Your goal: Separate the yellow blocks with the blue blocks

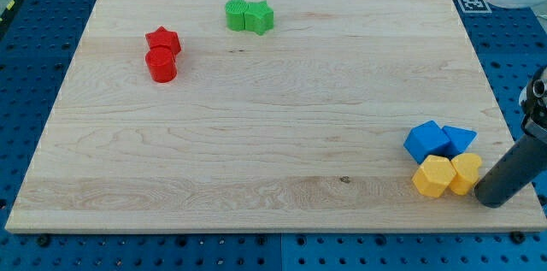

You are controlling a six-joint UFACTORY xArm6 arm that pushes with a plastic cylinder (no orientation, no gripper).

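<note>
Wooden board (pixel 256 126) on blue pegboard: at lower right, two yellow blocks (pixel 446 174) sit touching two blue blocks (pixel 438 139) just above them. My tip (pixel 491 196), a bare rod without jaws and holding nothing, rests against the yellow pair's right side. Pushing leftward risks dragging all four together, since they touch.

Board (pixel 282 126): pale wood, visible grain, smooth matt finish.
Blue cube (pixel 426 141), yellow hexagonal block (pixel 432 177): plastic-looking, ridged faces, slight sheen.
Rod above my tip (pixel 491 200): dark, matt.
Surrounding base (pixel 504 49): blue perforated panel.
</note>
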